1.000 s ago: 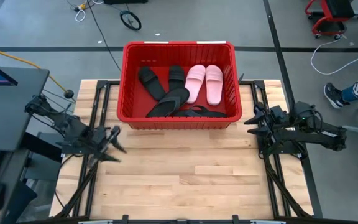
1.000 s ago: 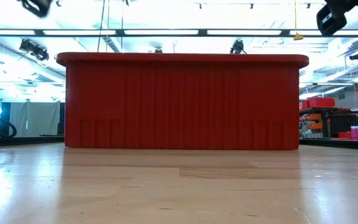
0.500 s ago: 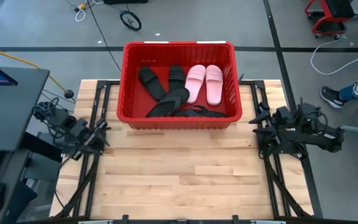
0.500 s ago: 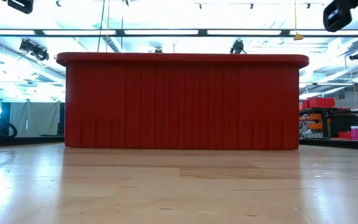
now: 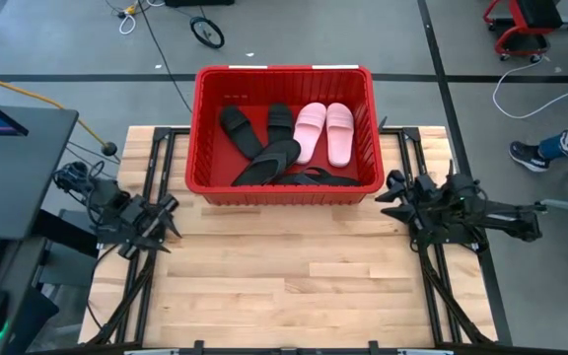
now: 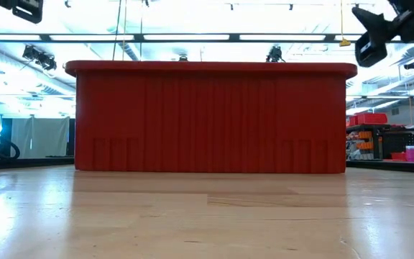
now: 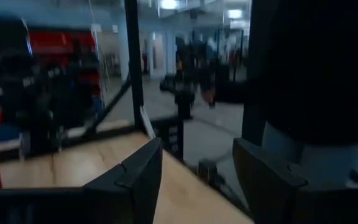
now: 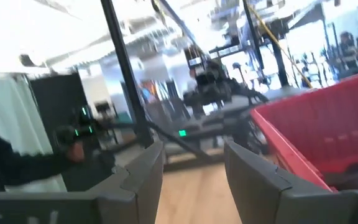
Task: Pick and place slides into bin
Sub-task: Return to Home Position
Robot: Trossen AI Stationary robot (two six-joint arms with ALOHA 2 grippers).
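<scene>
The red bin (image 5: 284, 130) stands at the table's far middle and fills the low view (image 6: 210, 119). Inside lie two pale pink slides (image 5: 325, 131), black slides (image 5: 254, 128) and black flip-flops (image 5: 294, 170). My left gripper (image 5: 166, 219) is open and empty above the table's left edge, left of the bin; its fingers show apart in the left wrist view (image 7: 194, 180). My right gripper (image 5: 390, 192) is open and empty at the bin's near right corner, its fingers apart in the right wrist view (image 8: 191, 177).
Bare wooden tabletop (image 5: 284, 276) spreads in front of the bin. A monitor and desk (image 5: 8, 128) stand off the left edge. A person's shoe and leg (image 5: 550, 148) show at the far right, beyond the table. Cables and a red cart lie on the floor behind.
My left gripper has drawn back toward the table's left edge, then come slightly forward again. My right gripper has moved toward the bin's near right corner and come lower. The slides in the bin have stayed put.
</scene>
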